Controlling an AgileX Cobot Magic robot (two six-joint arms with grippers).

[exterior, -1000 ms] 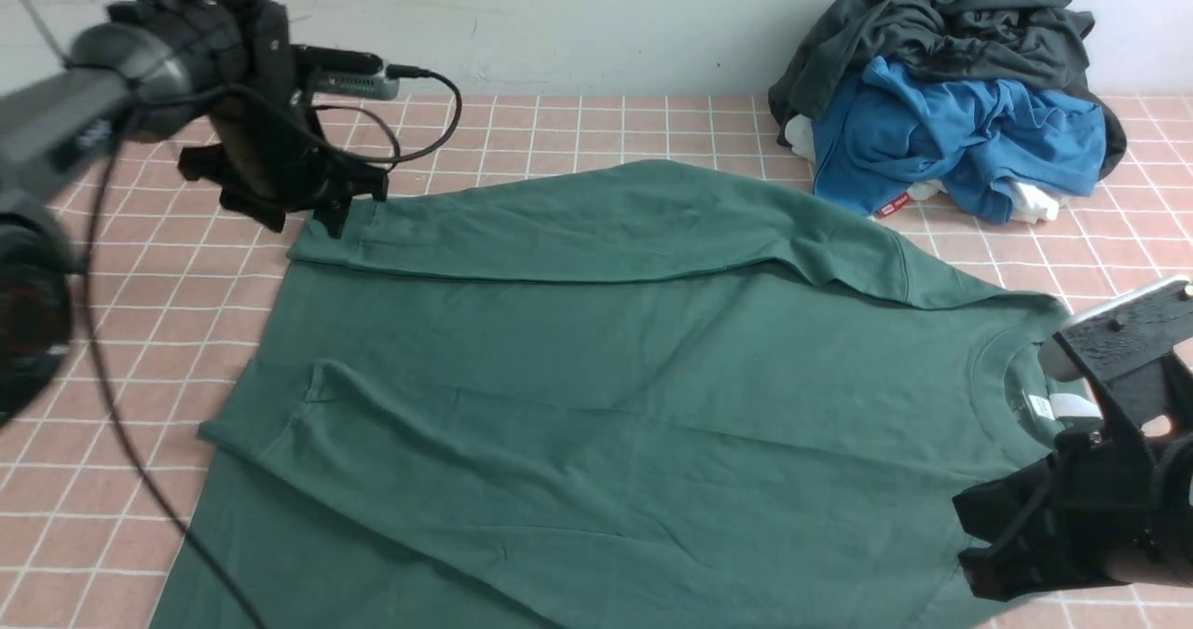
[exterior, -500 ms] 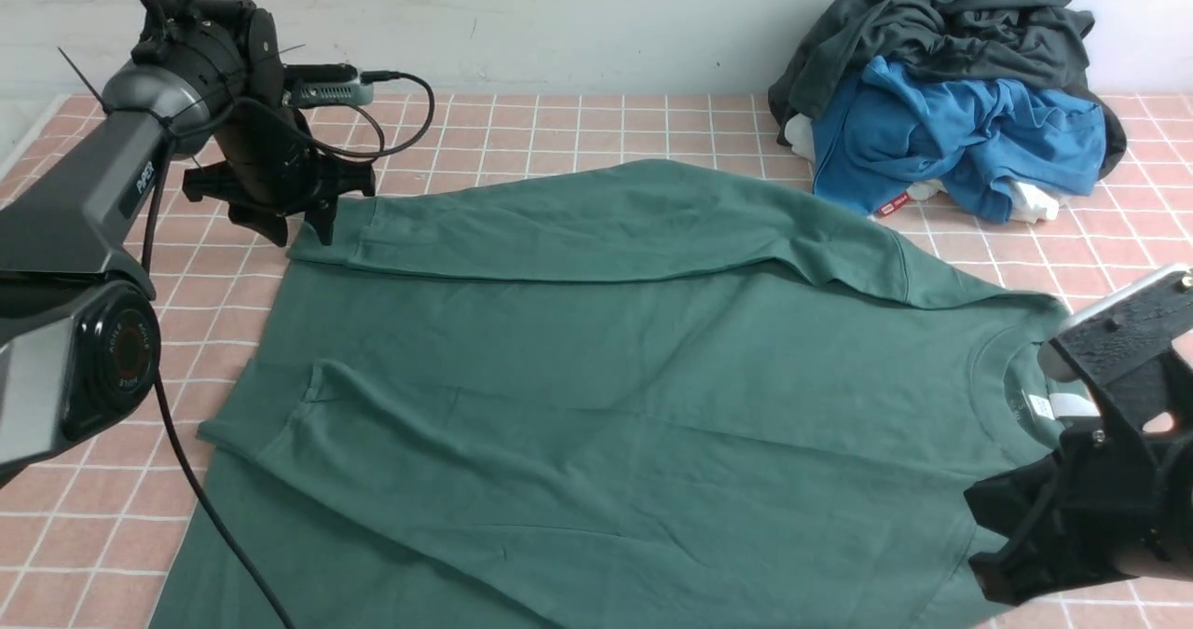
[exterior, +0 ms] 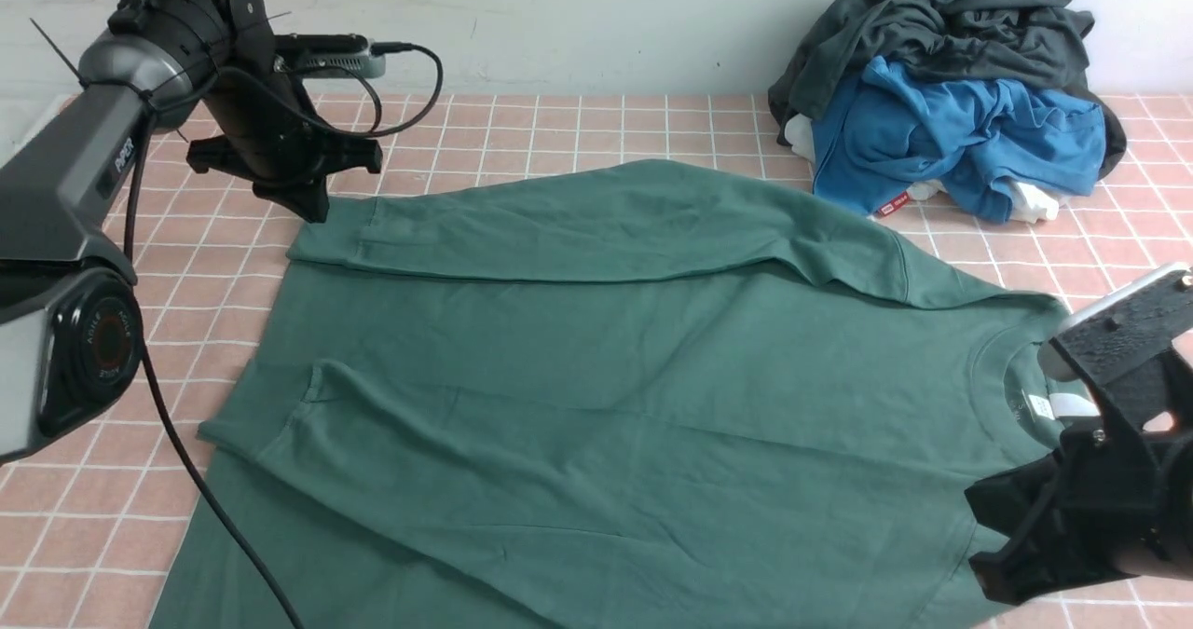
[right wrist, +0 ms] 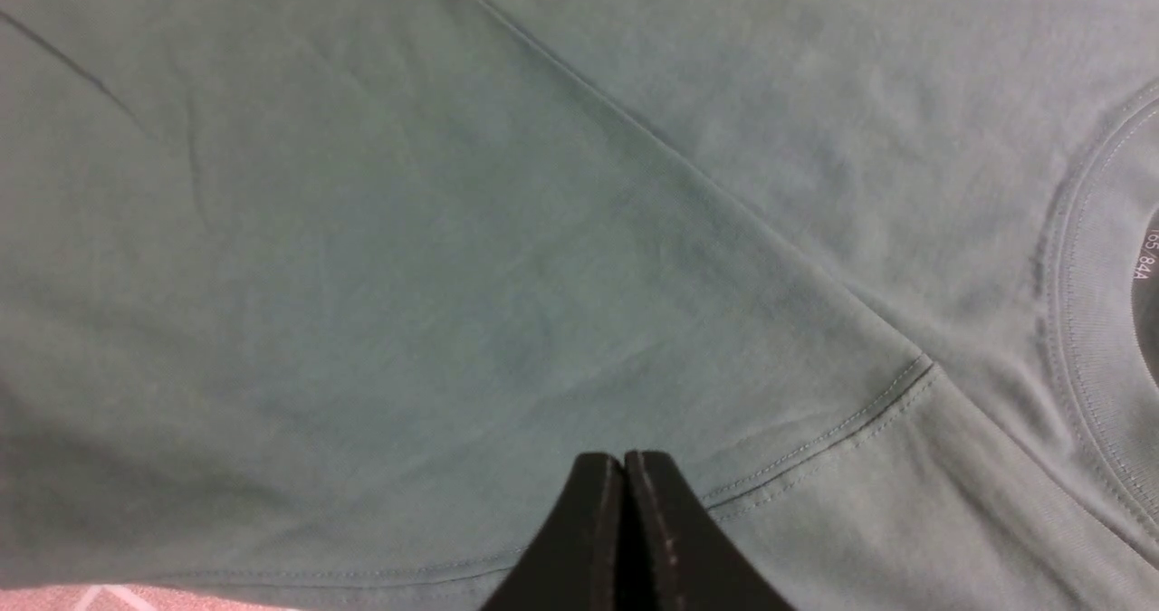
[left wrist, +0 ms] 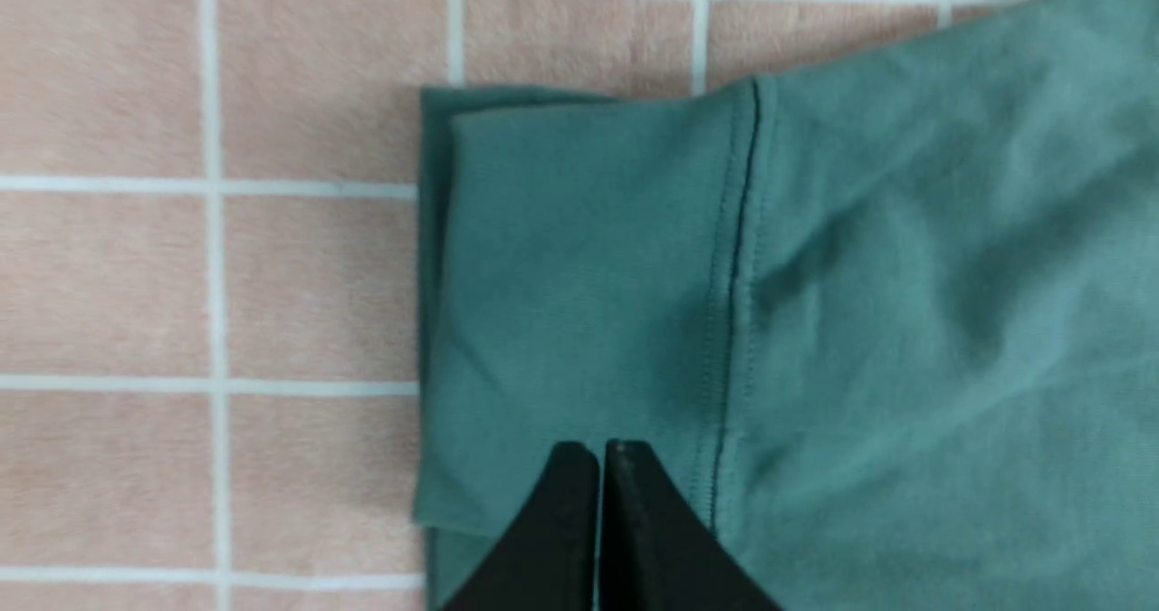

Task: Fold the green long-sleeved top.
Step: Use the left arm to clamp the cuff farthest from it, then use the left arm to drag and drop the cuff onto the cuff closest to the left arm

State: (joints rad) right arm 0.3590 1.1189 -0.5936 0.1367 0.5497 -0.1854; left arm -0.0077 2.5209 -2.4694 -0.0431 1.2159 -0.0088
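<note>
done: sleeves (exterior: 578, 224) laid across body; left: body folds | green top (exterior: 606, 377) flat on counter (exterior: 559, 126) beside clothes heap (exterior: 951, 98) | left pincer (left wrist: 600, 453), right pincer (right wrist: 623, 462): tips together, gripping nothing, above top

The long-sleeved top (exterior: 606, 377) lies spread across the middle of the surface (exterior: 559, 135), collar to the right, hem to the left, both sleeves laid over its body. A heap of clothes (exterior: 941, 98) sits behind it, far right. The left tool (exterior: 312, 205) hangs over the far-left cuff, the right tool (exterior: 990, 540) over the near-right shoulder
</note>
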